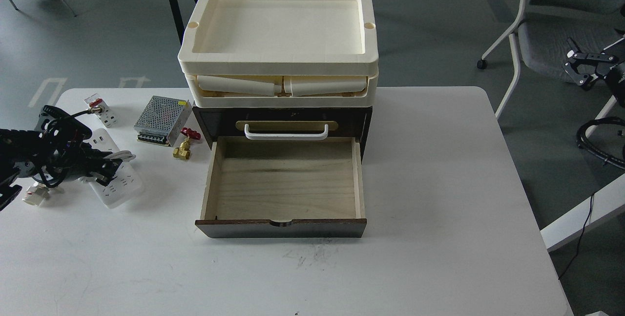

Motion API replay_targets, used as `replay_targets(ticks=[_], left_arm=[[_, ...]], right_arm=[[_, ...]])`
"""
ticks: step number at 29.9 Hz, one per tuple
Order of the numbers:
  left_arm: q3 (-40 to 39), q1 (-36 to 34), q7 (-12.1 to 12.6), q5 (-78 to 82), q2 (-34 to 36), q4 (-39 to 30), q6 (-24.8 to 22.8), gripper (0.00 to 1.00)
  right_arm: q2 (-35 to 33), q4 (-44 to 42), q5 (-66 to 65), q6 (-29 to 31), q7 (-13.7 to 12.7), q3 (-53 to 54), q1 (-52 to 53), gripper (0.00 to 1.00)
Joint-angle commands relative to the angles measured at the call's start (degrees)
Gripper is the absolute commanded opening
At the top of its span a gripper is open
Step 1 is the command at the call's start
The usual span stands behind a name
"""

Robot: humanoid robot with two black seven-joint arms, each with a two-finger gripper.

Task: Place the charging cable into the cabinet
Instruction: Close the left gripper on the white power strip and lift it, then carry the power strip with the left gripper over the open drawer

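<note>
Both arms show, the left with its tool (pixel 105 172) down over the charging cable (pixel 117 179) on the counter (pixel 439 184), left of the cabinet (pixel 281 125); whether its fingers grip the strip I cannot tell. Its pale drawer (pixel 285 184) stands pulled open, cream trays (pixel 281 42) stacked on top

The white table (pixel 439 184) carries the cabinet (pixel 361 125) at centre, and toward nine o'clock the charging cable (pixel 119 181), perforated metal box (pixel 161 118), and brass valve (pixel 183 150).
</note>
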Motion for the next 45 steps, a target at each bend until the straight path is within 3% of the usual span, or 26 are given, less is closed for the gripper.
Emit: replay_targets(ticks=[1,7,10,16,19,22,28,34,45], left_arm=[[-0.21,-0.42,0.0,0.0,1.31,-0.21,0.48,0.0],[-0.3,-2.79,0.0,0.0,9.55,-9.85,-1.88,0.0],[-0.56,-4.45,0.0,-0.1,16.23,-19.24,-6.19,0.0],[-1.09,-8.67,0.0,-14.92,32.93,-44.02,-17.52,0.0],[-1.09,-10.35,0.0,-22.75,37.86,-51.69,-21.11,0.0],[-1.09,-11.31,0.0,-30.22,40.15,-55.74,-21.11,0.0],[-1.79,-11.32,0.0,-47.88,39.2,-58.13,-21.11,0.0],[-1.79,-10.53,0.0,-65.12,32.36,-58.13,-21.11,0.0],[-1.7,-2.79,0.0,-69.01,16.35,-55.59,-21.11,0.0]], right_arm=[[0.0,0.0,0.0,0.0,0.0,0.02,-0.03,1.0],[-0.09,0.0,0.0,0.0,0.0,0.1,-0.03,1.0],[-0.09,-0.09,0.0,0.0,0.09,0.46,-0.03,1.0],[-0.09,-0.52,0.0,0.0,0.09,0.46,-0.03,1.0],[-0.09,-0.88,0.0,0.0,0.0,0.46,-0.03,1.0],[-0.09,-1.23,0.0,0.0,0.0,0.46,-0.03,1.0],[-0.09,-1.49,0.0,0.0,0.0,0.46,-0.03,1.0],[0.0,-2.11,0.0,0.0,0.0,0.46,-0.12,1.0],[-0.09,-2.55,0.0,0.0,0.0,0.46,-0.56,1.0]])
